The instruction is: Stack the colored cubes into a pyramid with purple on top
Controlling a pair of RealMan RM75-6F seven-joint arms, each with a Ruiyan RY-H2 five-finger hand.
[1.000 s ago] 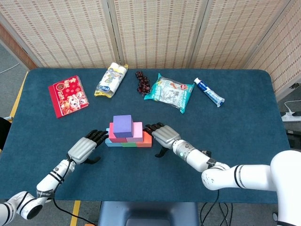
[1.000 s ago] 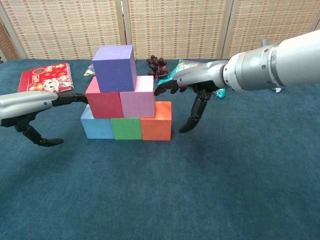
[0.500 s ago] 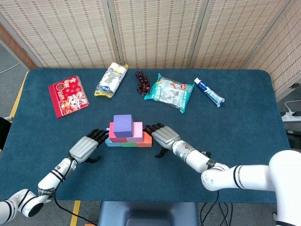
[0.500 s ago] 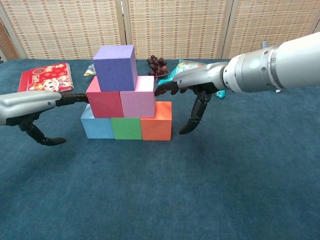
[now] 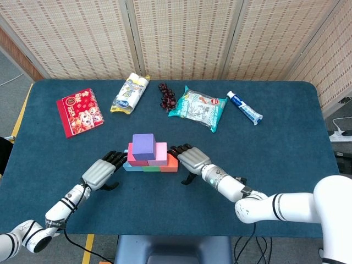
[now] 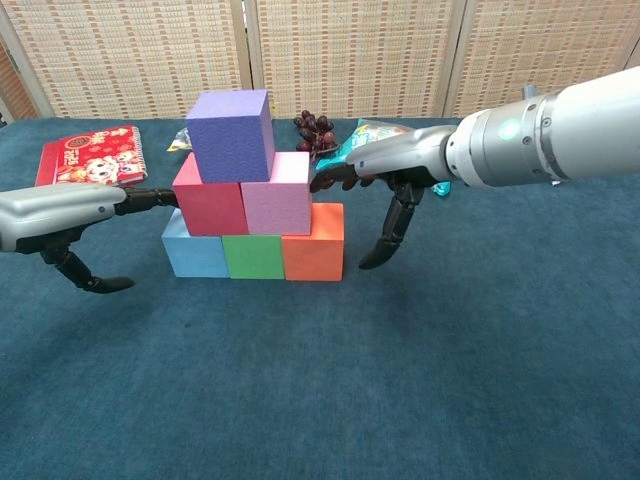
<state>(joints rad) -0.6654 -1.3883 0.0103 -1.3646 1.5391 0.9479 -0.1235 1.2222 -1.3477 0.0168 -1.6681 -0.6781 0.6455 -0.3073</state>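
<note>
Both hands, left (image 6: 60,212) and right (image 6: 400,160), are flanking my finished pyramid (image 6: 252,205) empty, fingers apart, purple cube (image 6: 229,121) sitting on top.

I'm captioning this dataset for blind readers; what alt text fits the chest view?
A finished cube pyramid stands on the blue table: blue cube, green cube and orange cube below, red cube and pink cube above, purple cube on top. The left hand and right hand flank it, fingertips at the middle row, holding nothing.

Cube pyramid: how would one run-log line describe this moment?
pyramid: built | purple cube: on top | left robot hand: open | right robot hand: open
</note>
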